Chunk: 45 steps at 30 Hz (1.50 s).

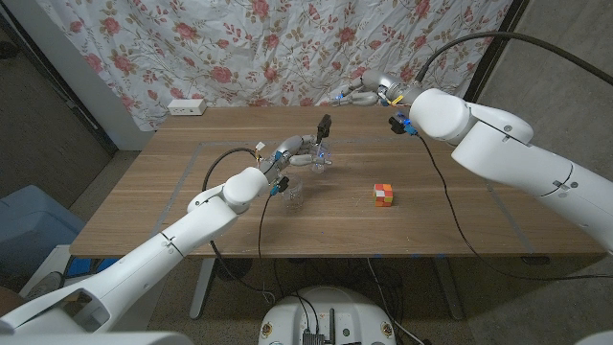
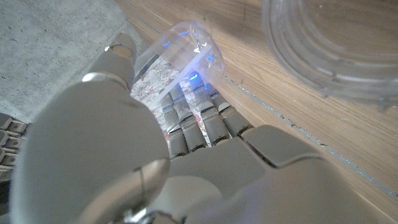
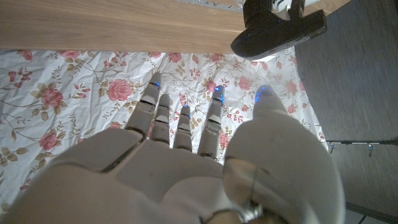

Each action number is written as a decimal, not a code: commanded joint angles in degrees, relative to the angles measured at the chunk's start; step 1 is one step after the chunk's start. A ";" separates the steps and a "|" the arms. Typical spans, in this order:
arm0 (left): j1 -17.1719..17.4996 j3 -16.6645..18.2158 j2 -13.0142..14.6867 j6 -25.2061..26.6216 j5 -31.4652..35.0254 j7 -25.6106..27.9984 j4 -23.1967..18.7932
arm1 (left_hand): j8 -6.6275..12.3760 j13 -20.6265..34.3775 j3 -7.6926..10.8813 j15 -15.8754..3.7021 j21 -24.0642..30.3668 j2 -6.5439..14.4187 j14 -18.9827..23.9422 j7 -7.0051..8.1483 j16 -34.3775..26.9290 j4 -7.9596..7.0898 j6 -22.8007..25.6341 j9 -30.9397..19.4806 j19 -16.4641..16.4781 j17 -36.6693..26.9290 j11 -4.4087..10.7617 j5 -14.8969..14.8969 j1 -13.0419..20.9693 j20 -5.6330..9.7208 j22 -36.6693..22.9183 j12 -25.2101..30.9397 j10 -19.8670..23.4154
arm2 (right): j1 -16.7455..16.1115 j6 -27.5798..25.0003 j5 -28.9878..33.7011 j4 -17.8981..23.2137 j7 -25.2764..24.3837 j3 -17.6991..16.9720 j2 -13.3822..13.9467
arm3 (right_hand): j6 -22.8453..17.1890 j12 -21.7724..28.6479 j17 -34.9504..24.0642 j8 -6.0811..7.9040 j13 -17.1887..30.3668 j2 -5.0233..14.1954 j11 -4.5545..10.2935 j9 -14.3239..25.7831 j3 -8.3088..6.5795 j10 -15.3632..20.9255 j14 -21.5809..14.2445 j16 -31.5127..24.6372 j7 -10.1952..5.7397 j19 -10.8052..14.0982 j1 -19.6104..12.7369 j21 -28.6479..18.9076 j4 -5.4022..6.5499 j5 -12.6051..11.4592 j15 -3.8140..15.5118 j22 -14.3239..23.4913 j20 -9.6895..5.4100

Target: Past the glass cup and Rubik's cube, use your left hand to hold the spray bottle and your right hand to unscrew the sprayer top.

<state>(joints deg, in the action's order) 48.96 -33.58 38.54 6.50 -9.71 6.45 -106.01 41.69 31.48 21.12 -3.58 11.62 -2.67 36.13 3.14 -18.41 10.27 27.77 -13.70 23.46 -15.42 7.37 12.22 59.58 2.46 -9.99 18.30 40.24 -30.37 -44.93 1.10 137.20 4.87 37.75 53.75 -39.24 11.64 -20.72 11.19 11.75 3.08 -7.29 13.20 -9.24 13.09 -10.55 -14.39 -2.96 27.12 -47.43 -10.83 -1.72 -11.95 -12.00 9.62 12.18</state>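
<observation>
The clear spray bottle (image 1: 321, 159) with its black sprayer top (image 1: 324, 126) is held in the air above mid-table, beyond the glass cup (image 1: 294, 198) and the Rubik's cube (image 1: 383, 195). My left hand (image 1: 292, 153) grips the bottle's body from its left side. In the left wrist view my fingers (image 2: 199, 118) wrap around the clear bottle (image 2: 183, 53), and the cup's rim (image 2: 336, 50) is close by. My right hand (image 1: 369, 89) hangs high over the table's far edge, behind and to the right of the bottle, fingers apart and holding nothing. The right wrist view shows its spread fingers (image 3: 183, 124) and the black sprayer top (image 3: 277, 28) ahead.
A white power strip (image 1: 187, 107) lies at the table's far left corner. A floral curtain (image 1: 239, 48) hangs behind the table. A black cable (image 1: 442, 182) from the right arm trails over the table's right part. A blue bin (image 1: 29, 225) stands left of the table.
</observation>
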 commanded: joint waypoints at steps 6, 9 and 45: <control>0.21 0.23 -0.07 -0.39 0.03 0.38 0.15 | 5.17 0.33 0.78 -7.63 0.32 8.74 0.70 -0.12 0.25 -0.92 3.84 -0.12 0.51 -0.04 1.11 -0.01 -4.81 2.62 -0.30 0.13 1.94 | -0.81 5.41 3.43 -1.53 3.91 0.01 1.62 | 2.91 0.33 0.13 -0.43 0.16 -0.39 -2.05 0.05 2.10 0.90 -2.61 -0.51 4.30 1.93 6.65 -0.51 1.71 1.34 -0.68 0.24 0.06; 0.30 0.25 -0.04 -0.32 0.09 0.49 0.02 | 5.22 0.36 0.79 -7.59 0.31 8.79 0.70 -0.12 0.25 -0.88 3.94 -0.10 0.49 -0.08 1.11 -0.01 -4.83 2.63 -0.30 0.10 1.94 | -1.06 4.26 3.93 -0.99 4.24 -0.17 1.50 | 3.30 0.36 0.15 -0.39 0.16 -0.57 -2.82 0.01 2.40 1.02 -3.04 -0.59 5.00 2.10 7.58 -0.51 1.85 1.23 -0.69 0.25 0.10; 0.05 0.16 -0.30 0.86 -0.64 0.39 0.12 | 5.42 0.61 1.09 -7.59 0.32 9.20 0.90 -0.29 0.53 -0.71 4.08 0.11 0.52 -0.12 1.02 0.01 -5.37 2.59 -0.31 -0.04 2.37 | 6.55 -6.38 5.33 -0.44 11.13 7.24 -2.16 | 3.94 0.36 0.41 1.18 0.41 -2.59 -5.12 0.94 4.49 0.99 -4.93 -0.33 11.53 1.96 15.65 -0.09 2.25 -1.72 -0.64 0.26 0.17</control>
<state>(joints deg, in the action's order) 49.34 -33.26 38.43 6.95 -10.02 7.04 -106.22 42.32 32.01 21.12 -3.37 11.62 -2.67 36.34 3.14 -17.97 10.27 27.77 -13.47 23.46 -15.44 7.08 12.22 59.58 2.46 -9.99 17.97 40.53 -26.13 -49.24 6.08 136.94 15.45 42.54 53.06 -34.79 11.91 -20.20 12.10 11.87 0.68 -12.39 13.99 -4.83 13.50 -14.86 -14.84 8.69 28.96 -32.48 -11.05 0.32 -13.36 -12.79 9.74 12.38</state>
